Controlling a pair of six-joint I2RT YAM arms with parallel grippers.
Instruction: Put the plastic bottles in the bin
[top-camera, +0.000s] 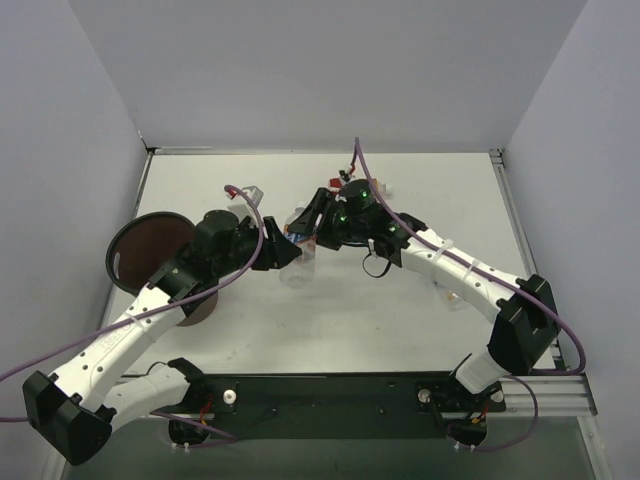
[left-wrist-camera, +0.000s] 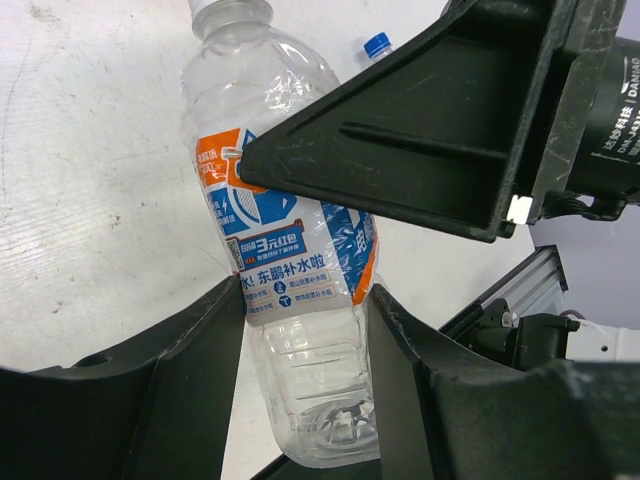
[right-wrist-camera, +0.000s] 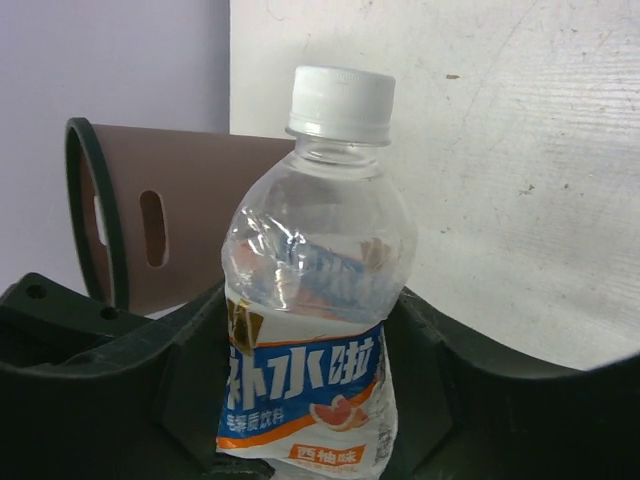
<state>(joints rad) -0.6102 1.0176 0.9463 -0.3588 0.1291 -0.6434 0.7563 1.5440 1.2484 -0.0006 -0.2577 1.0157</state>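
Clear bottle (left-wrist-camera: 290, 255) sits clamped by left hand (left-wrist-camera: 305, 295) as right hand (right-wrist-camera: 310, 300) opens to let go

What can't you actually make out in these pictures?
1. Top view: the left arm hides part of the bin.
2. Left wrist view: the right gripper's finger crosses the clear bottle over its label and hides everything below the blue cap.
3. Right wrist view: that bottle's base is cut off by the bottom edge.

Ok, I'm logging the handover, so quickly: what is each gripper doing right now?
Left gripper: closed on the clear bottle.
Right gripper: opening to let go of the same clear bottle.
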